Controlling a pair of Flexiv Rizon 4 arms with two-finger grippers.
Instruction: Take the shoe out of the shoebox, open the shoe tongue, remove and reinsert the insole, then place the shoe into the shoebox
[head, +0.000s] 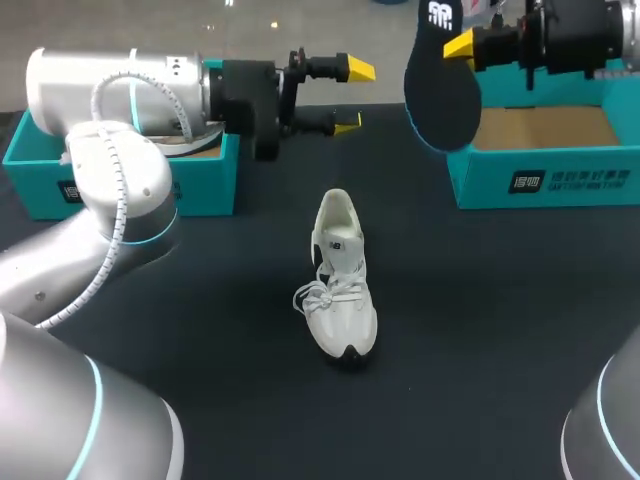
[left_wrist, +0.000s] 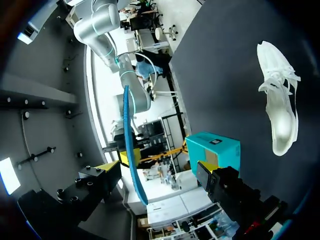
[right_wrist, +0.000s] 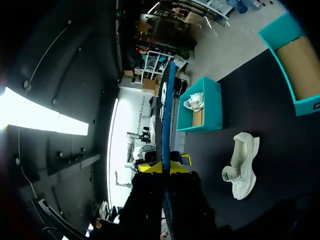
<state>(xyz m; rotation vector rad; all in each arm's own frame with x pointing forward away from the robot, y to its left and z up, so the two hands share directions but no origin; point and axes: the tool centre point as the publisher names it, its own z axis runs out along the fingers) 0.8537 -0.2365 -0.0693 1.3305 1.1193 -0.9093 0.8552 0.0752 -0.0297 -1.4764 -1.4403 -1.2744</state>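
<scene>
Dark tabletop (head: 500, 330), two teal boxes along the far edge. White shoe (head: 338, 280) is stood on its sole near the middle, out of any box, laces loose, opening up. Long axis is run roughly front to back: toe toward the robot, heel toward the boxes.

Insole (head: 443, 85) is out of the shoe and held in the air, pinched by its side edge, partway along its length, between the yellow tips of the right hand (head: 462, 45). Its long axis is hung downward, broad end lowest, in front of the open shoebox (head: 545, 180) at far right. In the right wrist view it is seen edge-on between both fingers.

Left hand (head: 352, 95) is spread wide with nothing in it, hovering beyond the shoe's heel beside the second box (head: 215, 170), where a second shoe (right_wrist: 195, 101) is seen.

Key relation: the shoe lies below, left of and nearer the robot than the insole. Reinsertion is judged next. The hanging broad end would have to be brought over the heel opening and slid toward the toe.
</scene>
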